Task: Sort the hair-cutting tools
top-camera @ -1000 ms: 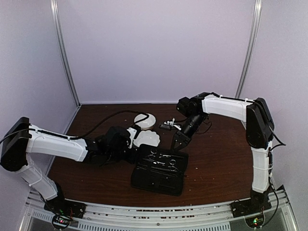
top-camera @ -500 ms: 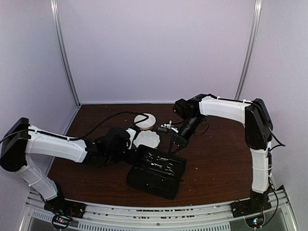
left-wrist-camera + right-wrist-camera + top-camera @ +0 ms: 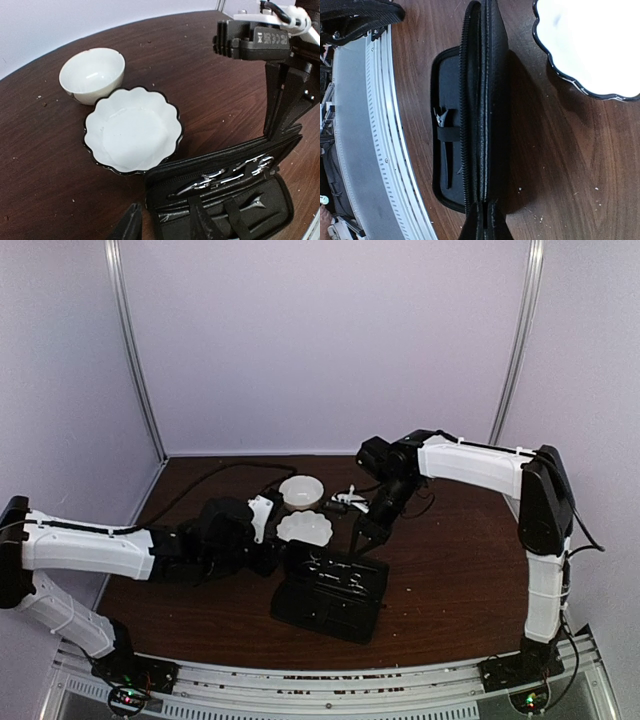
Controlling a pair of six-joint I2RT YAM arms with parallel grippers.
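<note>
Scissors of slim silver metal with ring handles (image 3: pixel 225 176), strapped in a row across the inner face of the raised lid of a flat black rectangular zip case (image 3: pixel 235 220). Lie directly beneath the right pincer (image 3: pixel 282 131), on the lid's face turned toward the left wrist camera. Right pincer: clenched on the lid's upper edge, holding that half upright above the flat half; from its own wrist view, fingers pressed together over the zipper seam. Slim black stick-like tool (image 3: pixel 446 162), tucked under an elastic band in the flat half, on the side of the lid toward the arms' bases, apart from both pincers. Left pincer (image 3: pixel 167 224): released, fingers spread, grasping nothing, hovering over the case's near left corner; scissors just beyond it, no contact. Scalloped white dish with a black rim (image 3: pixel 132 130), just beside the case's far left corner. Round white bowl (image 3: pixel 92 75), just behind the dish, rims nearly meeting. All on a dark brown wooden table (image 3: pixel 200 60).
</note>
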